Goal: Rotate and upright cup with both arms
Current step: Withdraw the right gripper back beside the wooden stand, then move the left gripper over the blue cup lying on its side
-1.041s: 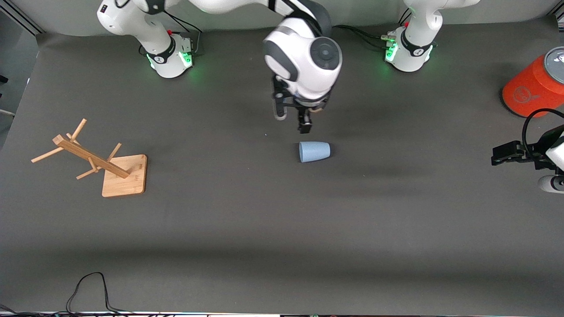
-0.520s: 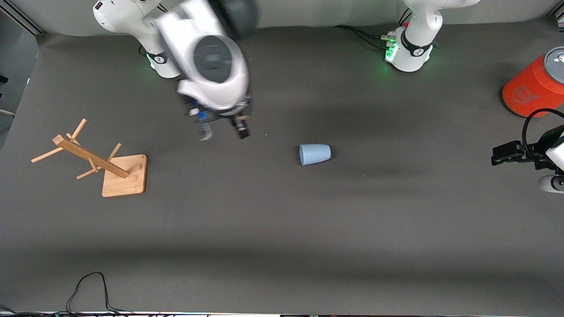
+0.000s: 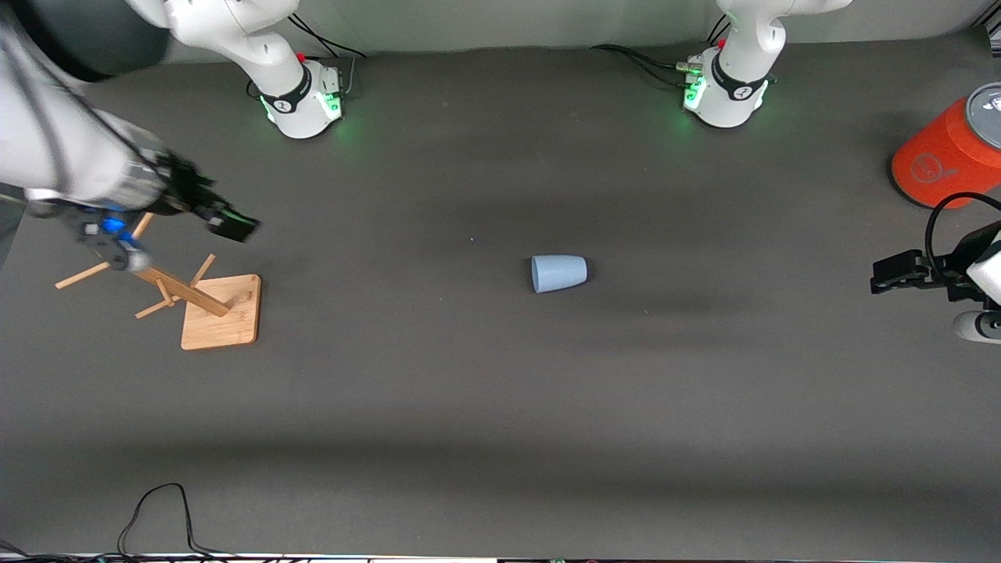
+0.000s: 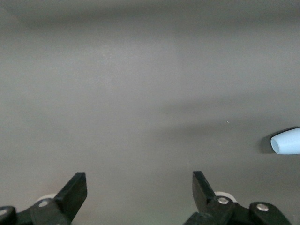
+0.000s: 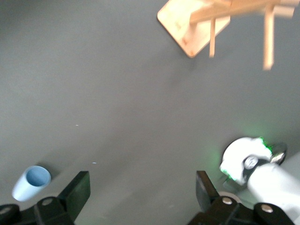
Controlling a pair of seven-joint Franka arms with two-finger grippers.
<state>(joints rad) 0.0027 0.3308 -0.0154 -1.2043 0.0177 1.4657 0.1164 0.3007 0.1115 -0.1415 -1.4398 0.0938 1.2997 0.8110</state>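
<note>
The pale-blue cup (image 3: 558, 274) lies on its side mid-table, its wider rim toward the right arm's end. It also shows in the left wrist view (image 4: 287, 141) and in the right wrist view (image 5: 31, 182), open mouth visible. My right gripper (image 3: 228, 224) is open and empty, up over the wooden rack, well away from the cup; its fingers stand wide apart in its wrist view (image 5: 140, 190). My left gripper (image 3: 890, 275) is open and empty at the left arm's end of the table, pointing almost straight down, and waits there.
A wooden peg rack (image 3: 168, 283) on a square base (image 3: 223, 317) stands at the right arm's end. A large orange container (image 3: 942, 160) with a grey top stands near the left gripper. A black cable (image 3: 160, 508) lies at the front edge.
My right arm has swung from just above the cup to the right arm's end of the table, over the rack. The cup and the left arm have stayed put.
</note>
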